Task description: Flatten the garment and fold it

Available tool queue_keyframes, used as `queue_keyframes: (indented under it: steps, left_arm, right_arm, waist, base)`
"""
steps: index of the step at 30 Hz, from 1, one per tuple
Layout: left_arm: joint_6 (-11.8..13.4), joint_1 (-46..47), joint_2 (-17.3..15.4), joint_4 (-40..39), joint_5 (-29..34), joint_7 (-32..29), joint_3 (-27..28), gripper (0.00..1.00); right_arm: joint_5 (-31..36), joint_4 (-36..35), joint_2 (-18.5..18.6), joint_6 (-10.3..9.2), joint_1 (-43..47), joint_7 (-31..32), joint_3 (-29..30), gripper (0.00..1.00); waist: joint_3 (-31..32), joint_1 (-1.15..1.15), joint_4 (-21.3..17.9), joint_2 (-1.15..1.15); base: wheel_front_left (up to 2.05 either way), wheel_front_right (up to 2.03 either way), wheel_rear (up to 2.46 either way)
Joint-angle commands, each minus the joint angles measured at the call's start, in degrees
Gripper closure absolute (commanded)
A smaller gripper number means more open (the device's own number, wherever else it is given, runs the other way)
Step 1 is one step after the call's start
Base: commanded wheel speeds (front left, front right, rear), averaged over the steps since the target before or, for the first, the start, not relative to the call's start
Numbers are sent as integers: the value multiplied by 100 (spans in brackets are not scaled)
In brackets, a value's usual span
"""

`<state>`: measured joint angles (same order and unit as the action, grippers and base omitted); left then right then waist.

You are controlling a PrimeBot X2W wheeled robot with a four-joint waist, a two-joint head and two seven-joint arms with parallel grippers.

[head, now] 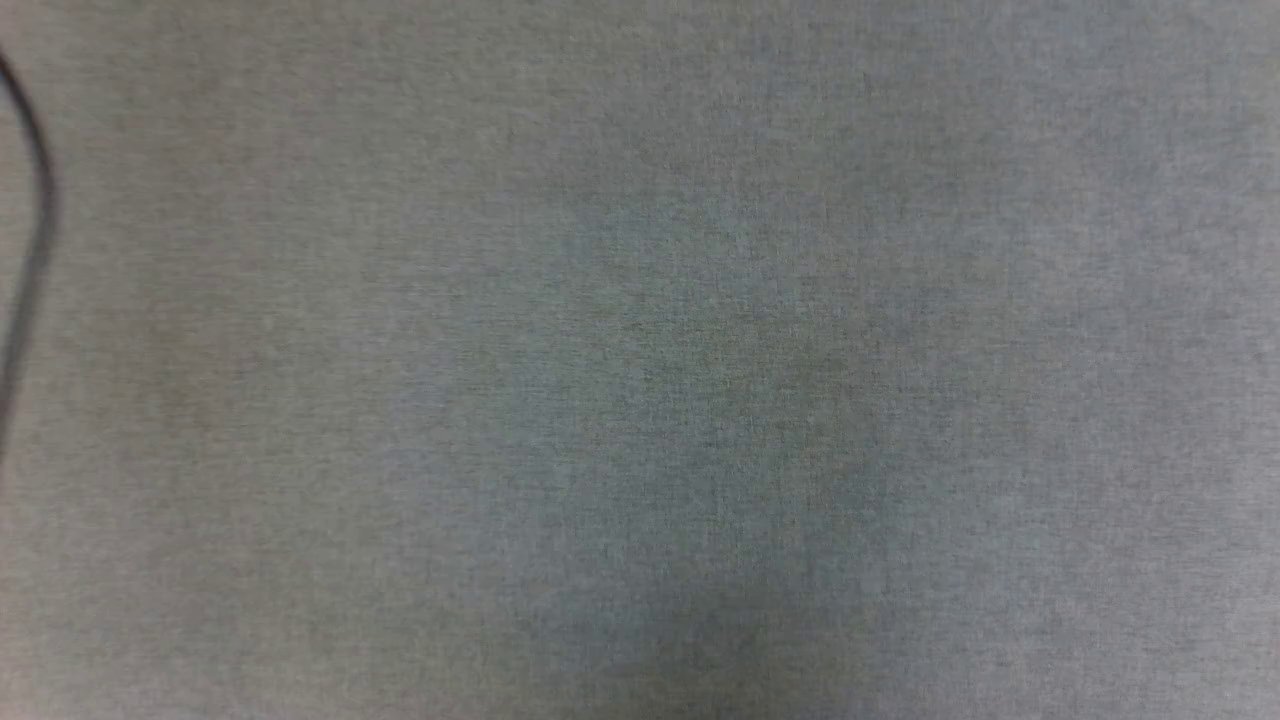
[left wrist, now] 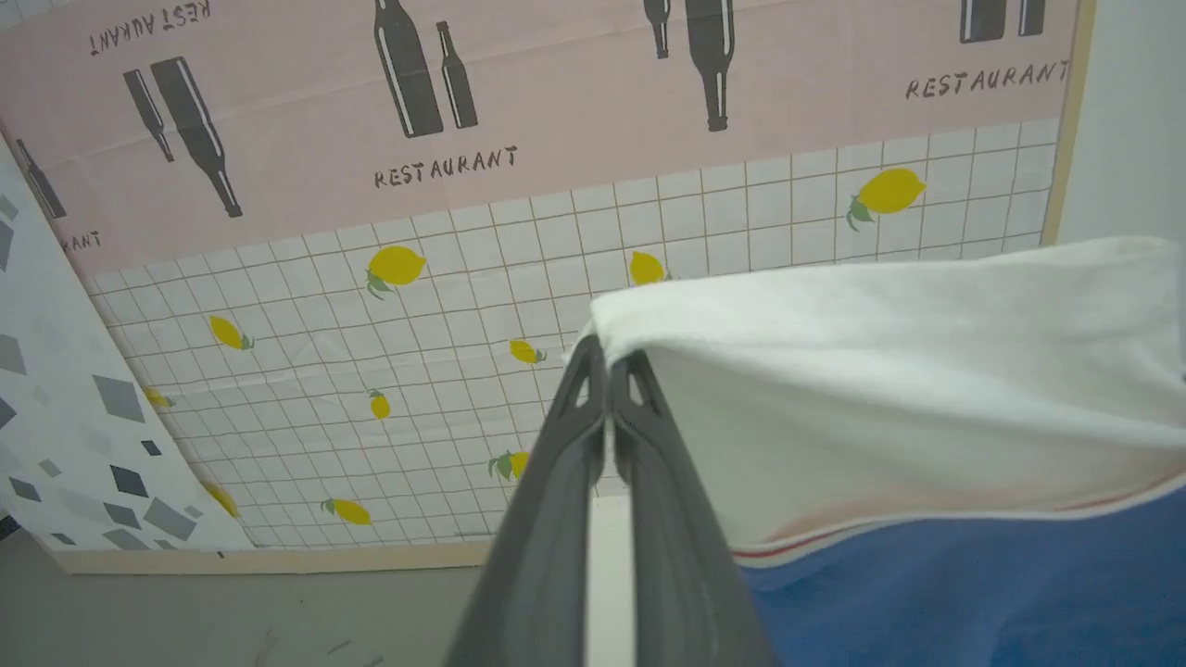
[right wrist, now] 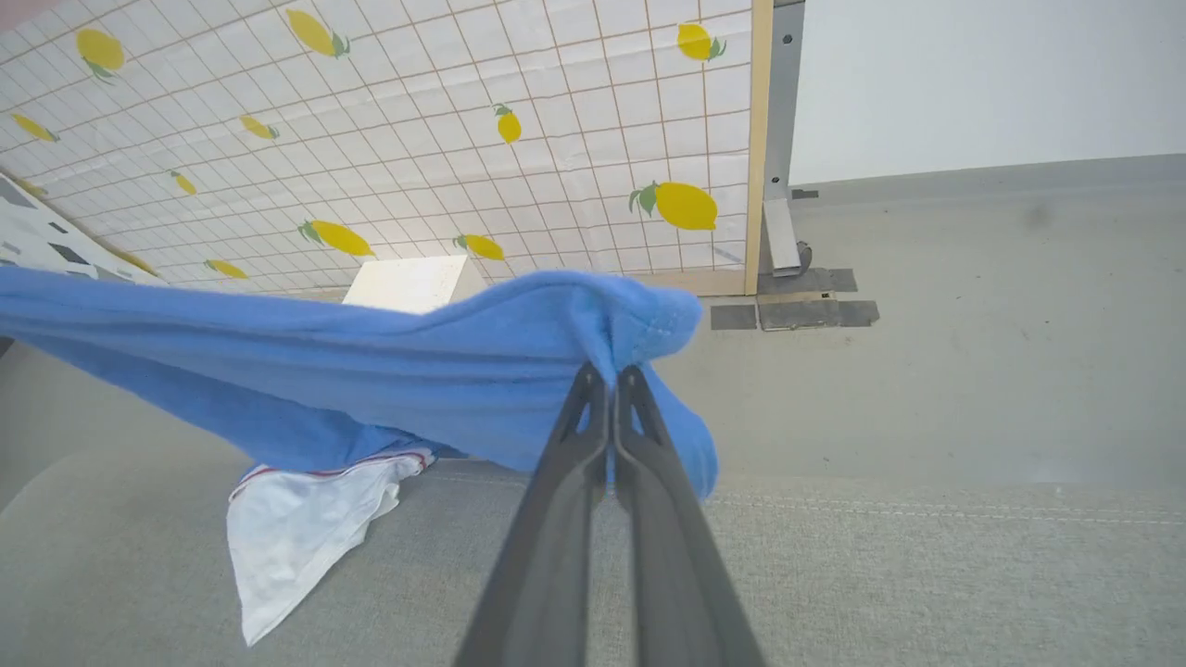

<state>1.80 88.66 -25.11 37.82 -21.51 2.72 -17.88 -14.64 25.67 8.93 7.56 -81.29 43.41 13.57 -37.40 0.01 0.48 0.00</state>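
Left wrist view: the left gripper [left wrist: 607, 359] has its two dark fingers pressed together, pinching the folded white edge of the garment [left wrist: 927, 371]. The white cloth spreads to the right of the fingers. Below it run a thin red stripe and then bright blue jersey. Behind stands a backdrop panel [left wrist: 463, 306] printed with yellow lemons on a white grid, and above that pink with bottles and the word "RESTAURANT".

Right wrist view: the right gripper [right wrist: 611, 372] is likewise closed, clamping a bunched fold of the blue jersey. From here the garment [right wrist: 371, 371] stretches away to the left, held up off the grey cloth-covered desk [right wrist: 927, 584]. Its white sleeve [right wrist: 296, 533], with red-striped trim, hangs down. A white box [right wrist: 412, 283] sits beyond it.

Head view: the desk's plain grey cloth, with a dark cable [head: 40, 220] curving along the left edge.
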Motion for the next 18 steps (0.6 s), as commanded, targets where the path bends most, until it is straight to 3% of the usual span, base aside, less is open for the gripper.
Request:
queue_keyframes:
  steps: [1,7,13,18]
  left_arm:
    - [-60,-217,36,60,-83,96,-36,100]
    - [-218,-1337,231,232,-263,563,-157,100]
    - [-327,-3140,299,78,-464,964,-271,100]
    - [-208,-4798,404,-470,-767,1022,-270,100]
  right_arm:
    - [-123,21,97,-8,256,-92,-85,100]
    - [-842,51,284,-8,1521,-466,-568,100]
    - [-1575,-134,445,-8,3202,-860,-1030,100]
    - [-2059,-422,540,-8,4611,-1017,-1098,100]
  waist:
    - [258,-1,76,0]
    - [998,-1,189,0]
    - [1997,-1,268,0]
    - [2657,-1,354,0]
  base:
    - [0,0,0]
    - [0,0,0]
    - [0,0,0]
    - [0,0,0]
